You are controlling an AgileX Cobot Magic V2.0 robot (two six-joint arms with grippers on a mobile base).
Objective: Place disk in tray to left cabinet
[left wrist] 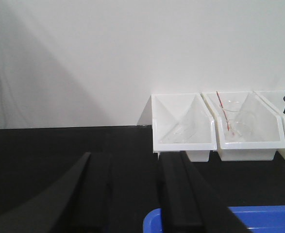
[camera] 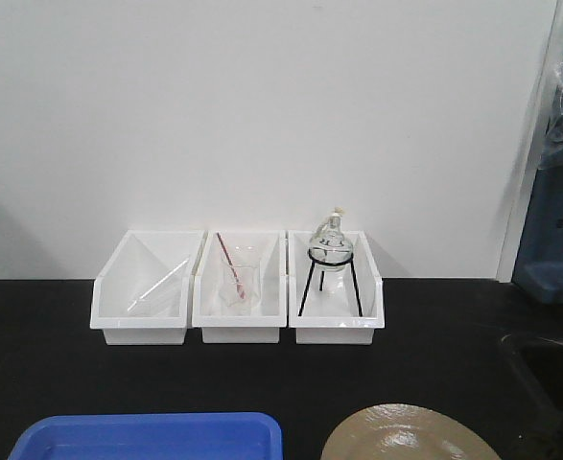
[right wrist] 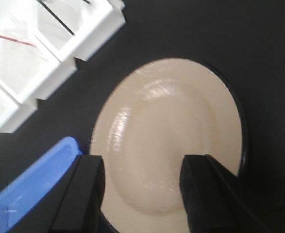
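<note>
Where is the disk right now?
The disk lies on the black table at the front view's bottom right, just right of the tray, under the open right gripper.

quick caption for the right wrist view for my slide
Right end effector open above the tan disk on the black table, blue tray beside it, white bins behind.

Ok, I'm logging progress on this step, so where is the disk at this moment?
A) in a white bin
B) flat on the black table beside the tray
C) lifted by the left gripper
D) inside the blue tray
B: the disk lies flat on the black table beside the tray, under the open right gripper.
</note>
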